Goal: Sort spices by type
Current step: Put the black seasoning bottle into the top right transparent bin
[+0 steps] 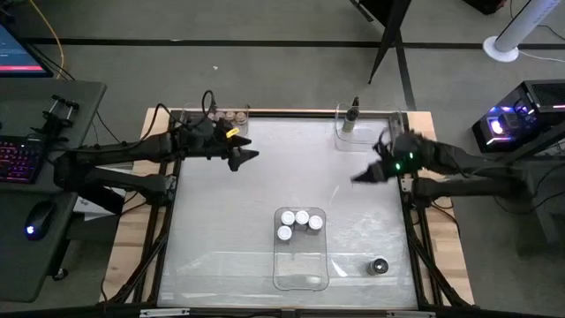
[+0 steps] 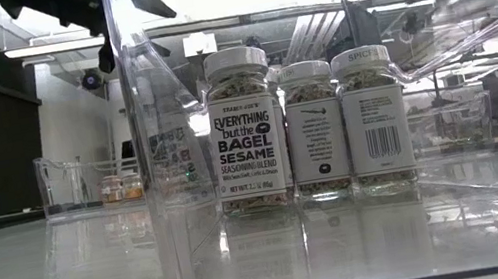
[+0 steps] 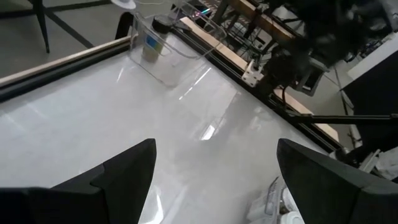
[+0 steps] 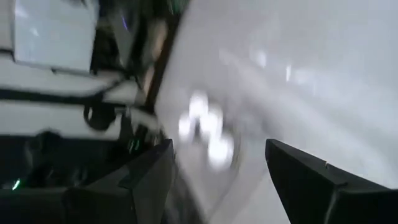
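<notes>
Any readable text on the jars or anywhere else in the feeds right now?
"EVERYTHING but the BAGEL SESAME SEASONING BLEND": front label of the nearest white-capped jar in the clear tray.
"SPICE" (partly visible): cap of the third jar.
Middle jar: print too small to read.
Third jar's barcode digits: unreadable.

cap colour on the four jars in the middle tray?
White caps on the four jars; the high view shows them best.

Clear tray (image 1: 300, 274) mid-table, keyboard (image 1: 19, 162) and mouse (image 1: 32, 230) on the side desk.
</notes>
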